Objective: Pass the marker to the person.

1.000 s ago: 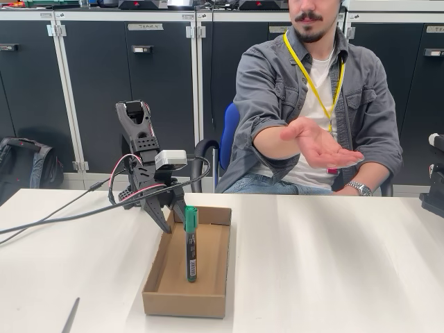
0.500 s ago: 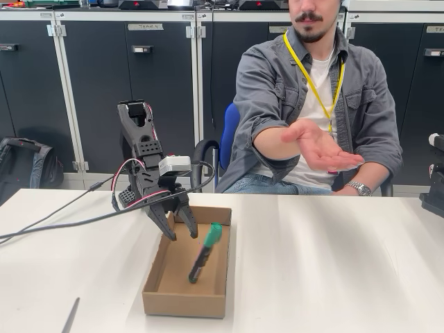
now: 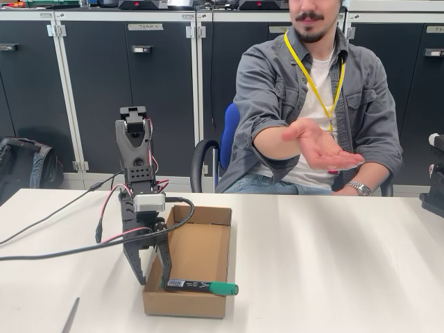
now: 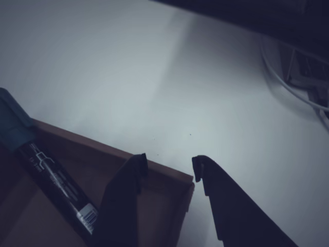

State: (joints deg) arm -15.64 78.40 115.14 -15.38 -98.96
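The marker (image 3: 198, 286) lies flat across the front end of the open cardboard box (image 3: 201, 243), green cap pointing right. My gripper (image 3: 154, 277) points down at the box's front left corner and is open, holding nothing. In the wrist view the gripper (image 4: 168, 159) straddles the box wall (image 4: 103, 149), one finger inside and one over the white table. The marker (image 4: 51, 175) lies just left of the inside finger, apart from it. The person (image 3: 312, 83) sits behind the table with an open hand (image 3: 322, 146) held out palm up, well above and right of the box.
Black cables (image 3: 55, 243) run from the arm across the table's left side. A thin grey strip (image 3: 69, 316) lies at the front left edge. A black device (image 3: 433, 187) stands at the right edge. Dark cabinets and a bag (image 3: 24, 163) are behind.
The marker, standing upright in the box a second ago, tipped over and now lies flat at the box's front. The gripper has swung down to the front left corner.
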